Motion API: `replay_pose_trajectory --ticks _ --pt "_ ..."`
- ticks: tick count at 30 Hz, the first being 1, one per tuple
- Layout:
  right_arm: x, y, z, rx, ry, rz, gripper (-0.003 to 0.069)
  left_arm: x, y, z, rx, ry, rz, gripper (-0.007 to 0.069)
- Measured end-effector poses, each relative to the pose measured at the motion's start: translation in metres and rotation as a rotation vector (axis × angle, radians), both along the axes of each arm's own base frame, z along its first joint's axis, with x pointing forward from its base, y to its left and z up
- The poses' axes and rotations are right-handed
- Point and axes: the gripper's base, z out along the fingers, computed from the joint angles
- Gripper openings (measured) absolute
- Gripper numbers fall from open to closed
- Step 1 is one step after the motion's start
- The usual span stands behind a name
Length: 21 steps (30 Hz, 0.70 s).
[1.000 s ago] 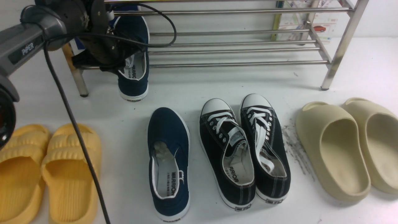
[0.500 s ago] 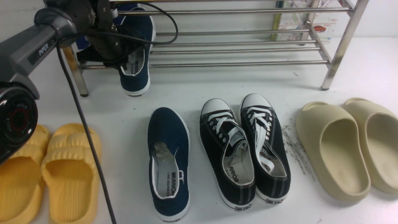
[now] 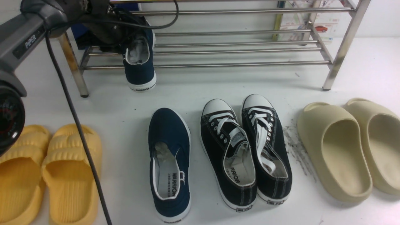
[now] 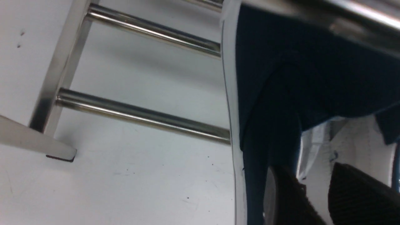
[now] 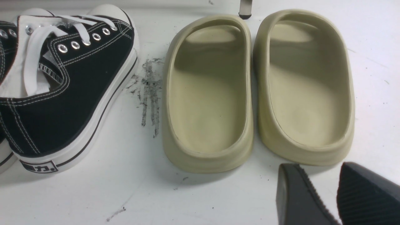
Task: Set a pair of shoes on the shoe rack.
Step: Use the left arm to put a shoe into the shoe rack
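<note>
Change: first slip-on [image 3: 139, 70] is now on the lower shelf of the shoe rack [image 3: 237, 65]. Its toe is pushed in under the upper bars and its heel hangs over the front bar, clear of the white floor [image 3: 193, 93]. A second ago the shoe hung lower and further left, tilted, heel down near the floor, with the WARRIOR insole facing my camera. Half a second ago it was halfway up. Now it's deeper in, shifted right and nearly square to the bars, and I see paper stuffing in the opening instead of the print.

Left gripper [image 4: 307, 168]: in the wrist view both pads sit over the shoe's opening with a gap between them and white lining showing in the gap. I cannot tell if they pinch the collar or have let go.

My read: first shoe is about placed, with release and pull-back next. The overhanging heel could tip out if it's nudged.

Second slip-on [image 3: 170, 162] hasn't moved. It's on the floor just beside the black sneakers [image 3: 231, 147], so the task is about half done.

Right gripper [image 5: 315, 167]: fingers spread, holding nothing, near the beige slides [image 5: 209, 93].
</note>
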Motion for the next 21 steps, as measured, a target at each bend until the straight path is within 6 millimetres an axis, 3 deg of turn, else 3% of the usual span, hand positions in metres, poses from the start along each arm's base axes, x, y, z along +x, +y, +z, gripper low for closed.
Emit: replay_pose_trajectory --ticks 4,8,12,13,16,17,20,21 --pt "0.000 0.000 0.000 0.000 0.000 0.000 0.0239 -0.016 0.001 0.021 0.014 0.031 -0.017 0.0262" --pt "0.000 0.000 0.000 0.000 0.000 0.000 0.0239 -0.036 -0.001 0.040 0.023 0.096 -0.045 0.0231" --pt "0.000 0.000 0.000 0.000 0.000 0.000 0.0239 -0.079 -0.014 0.055 0.050 0.168 -0.110 0.0127" --pt "0.000 0.000 0.000 0.000 0.000 0.000 0.0239 -0.081 -0.015 0.052 0.051 0.177 -0.113 0.0118" --pt "0.000 0.000 0.000 0.000 0.000 0.000 0.0239 -0.112 -0.039 0.028 0.050 0.201 -0.183 0.0040" --pt "0.000 0.000 0.000 0.000 0.000 0.000 0.0239 -0.114 -0.041 0.027 0.048 0.190 -0.190 0.0040" --pt "0.000 0.000 0.000 0.000 0.000 0.000 0.0239 -0.119 -0.055 -0.014 0.029 0.168 -0.215 -0.0013" --pt "0.000 0.000 0.000 0.000 0.000 0.000 0.0239 -0.119 -0.056 -0.016 0.028 0.165 -0.214 -0.0013"
